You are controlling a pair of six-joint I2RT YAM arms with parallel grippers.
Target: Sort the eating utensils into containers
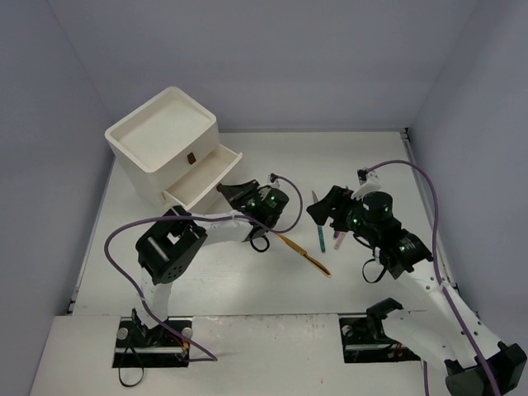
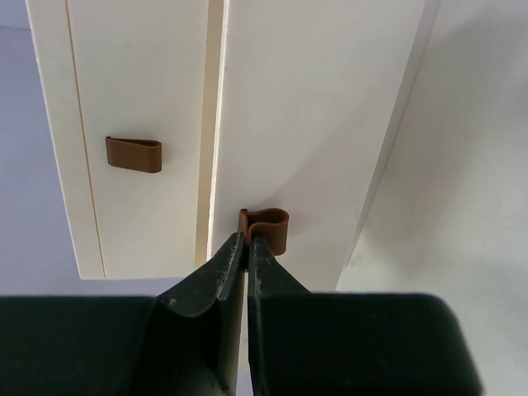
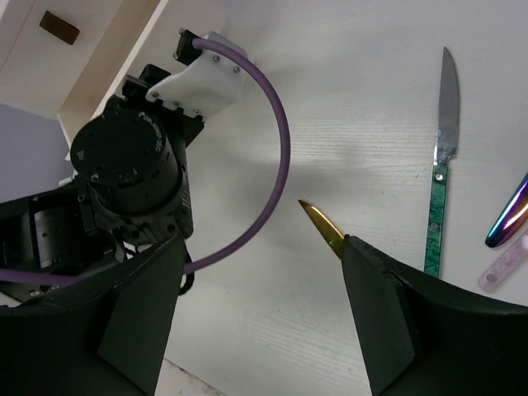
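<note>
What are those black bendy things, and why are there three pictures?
They are two robot arms bolted to a table. Each ends in jaws that pinch, like tongs. One picture looks down from above. The other two come from small cameras on the arms' wrists, so you see the jaws up close.

A white cabinet with drawers stands on the table. Its lowest drawer is pulled out a bit. The left gripper is shut on that drawer's brown handle.

The right gripper is open and holds nothing. Below it lie a gold utensil, a green-handled knife, and the ends of a rainbow-coloured one and a pink one.
</note>
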